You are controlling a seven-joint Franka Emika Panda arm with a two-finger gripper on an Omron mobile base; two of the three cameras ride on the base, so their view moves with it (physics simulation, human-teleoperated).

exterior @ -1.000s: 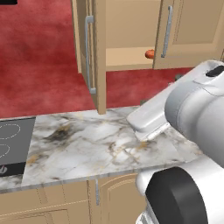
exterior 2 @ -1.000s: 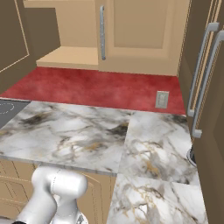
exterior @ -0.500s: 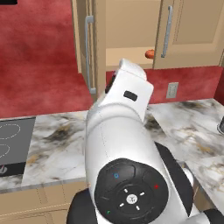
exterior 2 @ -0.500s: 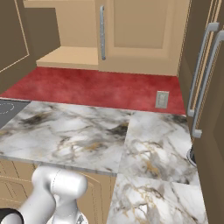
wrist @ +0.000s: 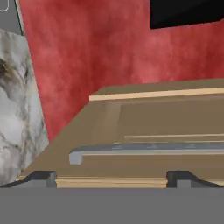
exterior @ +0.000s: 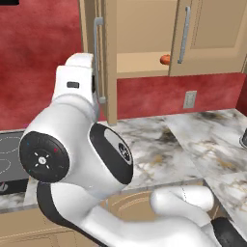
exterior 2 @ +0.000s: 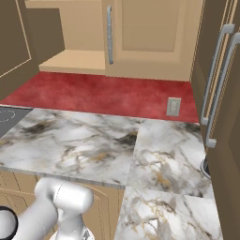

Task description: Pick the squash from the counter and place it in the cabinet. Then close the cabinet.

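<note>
A red wall [exterior 2: 108,96] runs behind the marble counter [exterior 2: 84,145], and a black stovetop [exterior: 9,157] sits at the counter's left end. Above the counter hangs the tan cabinet [exterior: 144,34]. Its left door [exterior: 99,58] stands open, swung out toward the room, and its right door [exterior: 212,36] is almost shut. The small orange squash [exterior: 165,59] sits inside the cabinet on the bottom board, just beside the edge of the right door. The robot's big white arm [exterior: 82,154] reaches up in front of the open left door. In the hand view, the gripper [wrist: 111,177] is right at the edge of that door, with the silver door handle [wrist: 148,151] just past it. Its two dark tips are spread wide apart and hold nothing.
</note>
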